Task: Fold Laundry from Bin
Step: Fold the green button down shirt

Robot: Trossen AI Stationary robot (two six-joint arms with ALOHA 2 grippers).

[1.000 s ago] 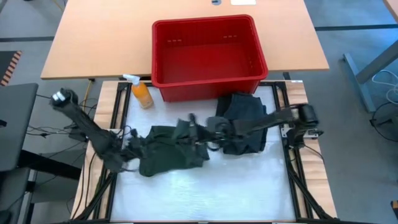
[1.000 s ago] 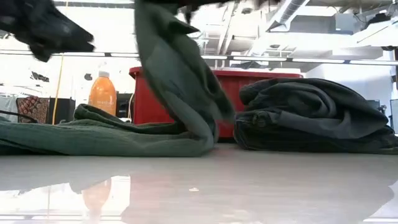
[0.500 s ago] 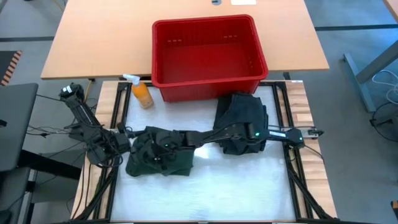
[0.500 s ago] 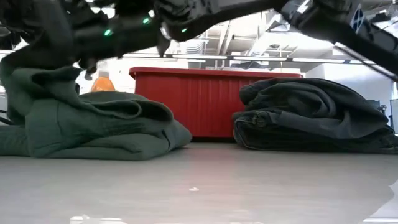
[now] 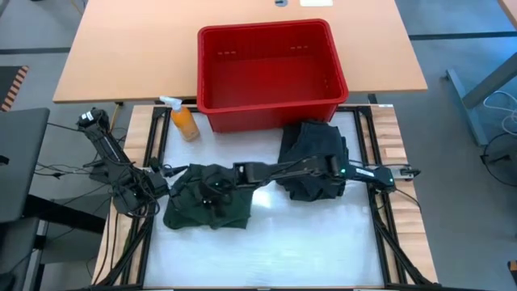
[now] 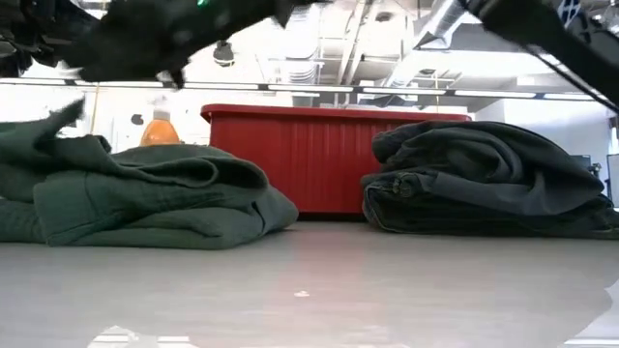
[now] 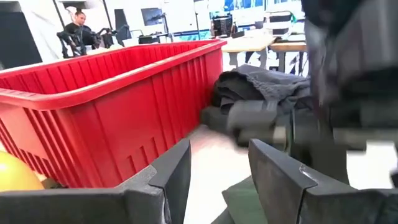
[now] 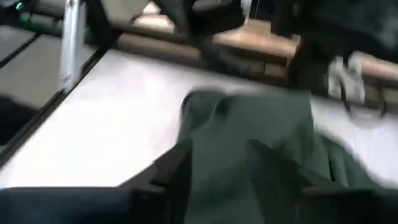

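The dark green garment [image 5: 207, 206] lies folded over in a thick pile on the white table's left half [image 6: 145, 198]. My right gripper [image 5: 212, 179] reaches across from the right and hovers just above the pile [image 8: 217, 149], open and holding nothing. My left gripper [image 5: 157, 184] stands level at the pile's left edge, open, nothing between its fingers [image 7: 219, 152]. A black garment [image 5: 315, 158] rests folded in a stack in front of the red bin [image 5: 271, 65], whose inside shows no cloth.
An orange spray bottle [image 5: 184, 121] stands left of the bin's front corner. A wooden table [image 5: 121, 48] lies behind the bin. Bare white table surface [image 5: 275, 250] stretches along the near side. A person [image 7: 78, 25] shows far off in the room.
My right gripper has carried the green garment's lifted right part toward the table's left edge and down, folding it over the rest, and has let it go. The garment now lies as a compact pile. My left gripper has drawn back toward the left edge.
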